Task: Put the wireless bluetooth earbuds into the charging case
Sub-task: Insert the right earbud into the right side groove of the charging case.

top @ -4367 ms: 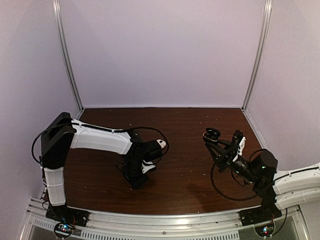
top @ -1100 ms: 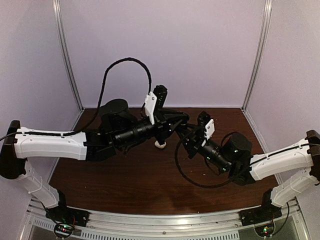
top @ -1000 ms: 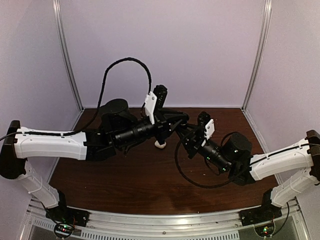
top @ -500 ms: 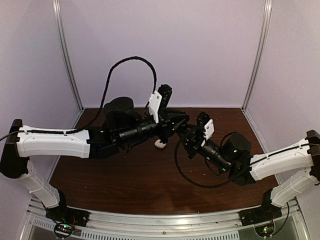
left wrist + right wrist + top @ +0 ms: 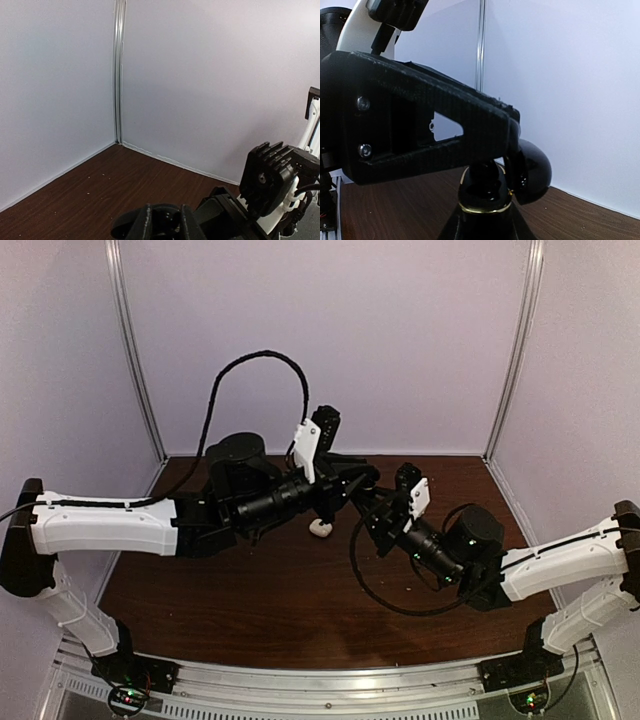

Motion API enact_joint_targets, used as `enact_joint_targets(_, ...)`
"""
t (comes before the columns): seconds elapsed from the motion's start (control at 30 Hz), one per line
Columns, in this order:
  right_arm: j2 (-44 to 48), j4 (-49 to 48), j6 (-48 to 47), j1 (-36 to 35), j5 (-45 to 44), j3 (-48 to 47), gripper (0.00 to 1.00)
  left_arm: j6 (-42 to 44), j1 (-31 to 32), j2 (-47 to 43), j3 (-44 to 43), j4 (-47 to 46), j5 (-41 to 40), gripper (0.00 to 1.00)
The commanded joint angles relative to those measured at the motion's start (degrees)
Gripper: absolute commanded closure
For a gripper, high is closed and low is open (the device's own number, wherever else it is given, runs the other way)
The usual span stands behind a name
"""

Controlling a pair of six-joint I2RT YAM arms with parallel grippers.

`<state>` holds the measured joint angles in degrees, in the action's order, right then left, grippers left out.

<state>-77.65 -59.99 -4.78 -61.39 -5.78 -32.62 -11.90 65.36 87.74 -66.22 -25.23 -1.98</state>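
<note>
My right gripper (image 5: 372, 506) (image 5: 485, 227) is shut on a black charging case (image 5: 485, 195) with a gold rim. It holds the case upright above the table, with the lid (image 5: 532, 172) swung open to the right. My left gripper (image 5: 356, 488) (image 5: 166, 226) reaches in from the left, its fingers (image 5: 445, 130) pointing nearly level over the case's mouth. A small dark thing sits between the fingertips at the opening and looks like a black earbud. The white earbuds are not clearly in view.
A small white rounded thing (image 5: 321, 528) lies on the brown table (image 5: 300, 610) just below the left wrist. Pale walls (image 5: 330, 340) close in the back and both sides, and cables loop over both arms.
Several seconds ago both arms were low and apart. They now meet above mid-table. In the last second the left wrist has risen slightly, and the right arm has held still.
</note>
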Motion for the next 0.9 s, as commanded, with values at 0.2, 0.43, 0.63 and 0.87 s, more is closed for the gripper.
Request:
enact_joint_targets(0.2,1.6,-4.3,0.3,-0.4,-1.3,-0.1,1.00,0.3,0.3,-1.0,0.6,0.4,2.0,0.92)
enact_joint_targets(0.43,1.3,-4.1,0.3,-0.4,-1.2,-0.3,1.00,0.6,0.3,-0.4,0.2,0.7,5.3,0.93)
enact_joint_targets(0.63,1.3,-3.9,0.1,-0.4,-1.1,-0.5,1.00,0.5,0.3,1.0,-1.2,2.4,4.9,0.93)
enact_joint_targets(0.87,2.0,-4.4,-0.6,-0.4,-0.7,-0.1,1.00,-0.2,0.3,2.7,-3.6,7.1,1.1,0.89)
